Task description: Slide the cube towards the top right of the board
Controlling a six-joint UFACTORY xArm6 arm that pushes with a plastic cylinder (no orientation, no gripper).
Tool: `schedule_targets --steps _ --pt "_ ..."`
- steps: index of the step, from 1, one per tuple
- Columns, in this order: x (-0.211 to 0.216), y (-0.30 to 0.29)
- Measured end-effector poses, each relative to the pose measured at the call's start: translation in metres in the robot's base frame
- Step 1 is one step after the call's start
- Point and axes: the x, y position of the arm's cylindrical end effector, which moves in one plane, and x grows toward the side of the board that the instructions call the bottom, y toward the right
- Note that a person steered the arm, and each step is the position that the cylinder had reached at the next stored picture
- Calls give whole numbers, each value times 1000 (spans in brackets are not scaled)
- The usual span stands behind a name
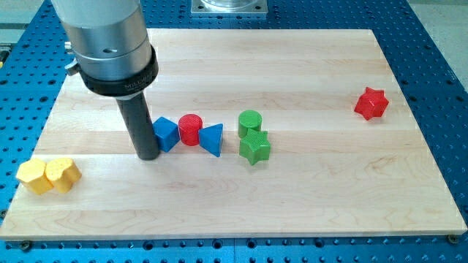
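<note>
My tip (148, 155) rests on the board at the left, touching the left side of the blue cube (165, 134). Right of the cube a red cylinder (190, 129) touches it, then a blue triangular block (212, 139). Further right stand a green cylinder (249, 123) and a green star block (254, 147), close together. A red star block (371, 103) sits alone near the view's upper right.
Two yellow blocks (35, 177) (62, 174) sit together at the board's lower left. The arm's grey and black body (110, 44) hangs over the upper left. The wooden board (314, 190) is ringed by a blue perforated table.
</note>
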Motion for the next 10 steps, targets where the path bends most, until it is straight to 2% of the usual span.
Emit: schedule_targets --steps 3,4,5,6,7,9,10 --pt "-77 11" --pt "-100 60" --pt "-103 25" --pt "-57 -42" --pt "-44 29" --pt "-142 187" --pt "-183 216"
